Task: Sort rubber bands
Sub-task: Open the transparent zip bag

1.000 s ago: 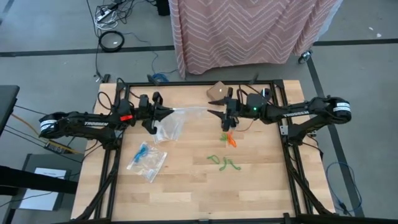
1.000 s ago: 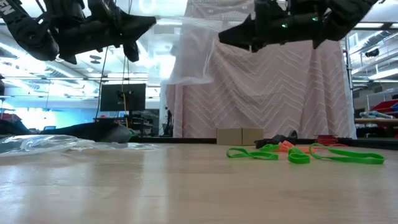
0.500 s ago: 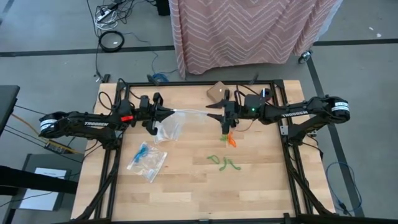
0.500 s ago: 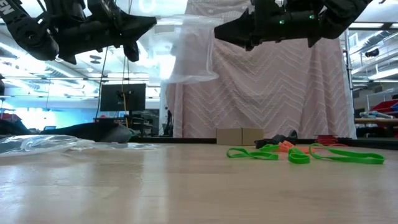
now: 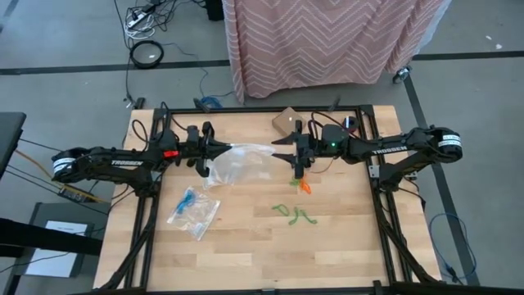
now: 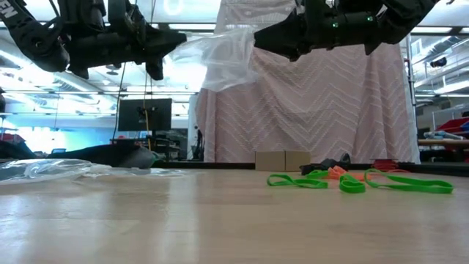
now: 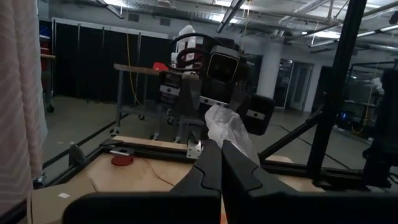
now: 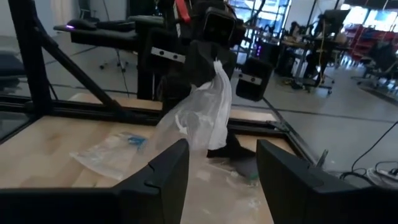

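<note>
The tabletop (image 5: 246, 246) is pale, matt wood planking. The clear bag (image 5: 241, 162) is thin, glossy, crinkled plastic. Green rubber bands (image 6: 352, 182) look smooth. The far curtain (image 5: 327, 37) is zigzag-woven cloth.

Clear bag (image 5: 246, 161) spans btwn arms (prob. blocking).

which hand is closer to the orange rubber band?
Right. The right hand hovers high above the orange rubber band, while the left hand is across the table, pinching the clear bag.

Wooden table (image 5: 246, 246) (bands (image 5: 293, 213), bagged bands (image 5: 193, 210))
</note>
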